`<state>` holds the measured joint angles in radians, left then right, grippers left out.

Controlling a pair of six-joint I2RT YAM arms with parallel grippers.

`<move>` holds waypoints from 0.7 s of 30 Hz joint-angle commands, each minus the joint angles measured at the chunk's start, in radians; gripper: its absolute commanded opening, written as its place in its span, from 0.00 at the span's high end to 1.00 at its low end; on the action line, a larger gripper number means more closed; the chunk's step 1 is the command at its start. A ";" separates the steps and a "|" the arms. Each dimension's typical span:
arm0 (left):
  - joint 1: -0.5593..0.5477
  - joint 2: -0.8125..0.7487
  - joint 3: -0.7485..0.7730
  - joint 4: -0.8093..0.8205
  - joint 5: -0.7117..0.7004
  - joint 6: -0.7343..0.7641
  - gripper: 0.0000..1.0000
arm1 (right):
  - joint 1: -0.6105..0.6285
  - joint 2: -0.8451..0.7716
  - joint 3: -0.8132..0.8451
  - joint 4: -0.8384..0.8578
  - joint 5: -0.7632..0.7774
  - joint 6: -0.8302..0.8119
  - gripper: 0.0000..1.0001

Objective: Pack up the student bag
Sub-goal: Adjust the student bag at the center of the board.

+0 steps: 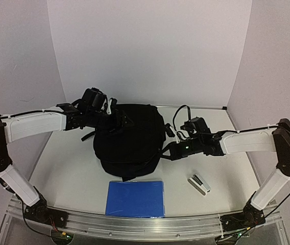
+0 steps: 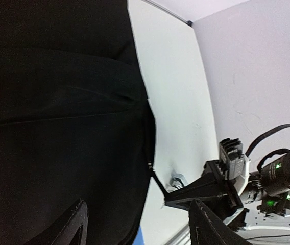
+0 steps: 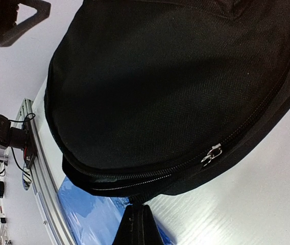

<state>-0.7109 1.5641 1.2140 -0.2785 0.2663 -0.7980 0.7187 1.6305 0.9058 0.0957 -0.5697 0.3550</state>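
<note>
The student bag lies mid-table (a zip pull shows low on its right side); the left gripper is above its far half, fingers spread; the right gripper, fingers pressed together, is beside its right flank; a blue book lies just near of it.

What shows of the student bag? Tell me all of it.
The student bag is black woven fabric, soft and rounded, lying flat on the white table. A zip with a silver pull runs round its side. A strap trails off its left edge. A blue folder lies at its near edge.
</note>
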 commanded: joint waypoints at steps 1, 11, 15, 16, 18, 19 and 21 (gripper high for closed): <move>-0.046 0.078 -0.017 0.200 0.160 -0.153 0.32 | 0.032 -0.050 -0.007 0.069 -0.010 0.035 1.00; -0.112 0.249 0.044 0.308 0.326 -0.229 0.46 | 0.051 -0.077 -0.026 0.089 0.011 0.054 1.00; -0.132 0.287 0.060 0.331 0.369 -0.248 0.47 | 0.053 -0.084 -0.035 0.093 0.014 0.056 1.00; -0.136 0.299 0.061 0.337 0.376 -0.253 0.47 | 0.053 -0.084 -0.036 0.094 0.014 0.055 1.00; -0.140 0.314 0.059 0.358 0.387 -0.268 0.47 | 0.053 -0.083 -0.037 0.095 0.012 0.055 1.00; -0.140 0.319 0.058 0.369 0.389 -0.275 0.47 | 0.053 -0.081 -0.037 0.096 0.011 0.055 1.00; -0.145 0.330 0.063 0.382 0.393 -0.281 0.46 | 0.053 -0.078 -0.039 0.097 0.009 0.053 1.00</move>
<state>-0.8454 1.8698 1.2308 0.0279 0.6166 -1.0469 0.7586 1.5929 0.8803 0.1423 -0.5434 0.4057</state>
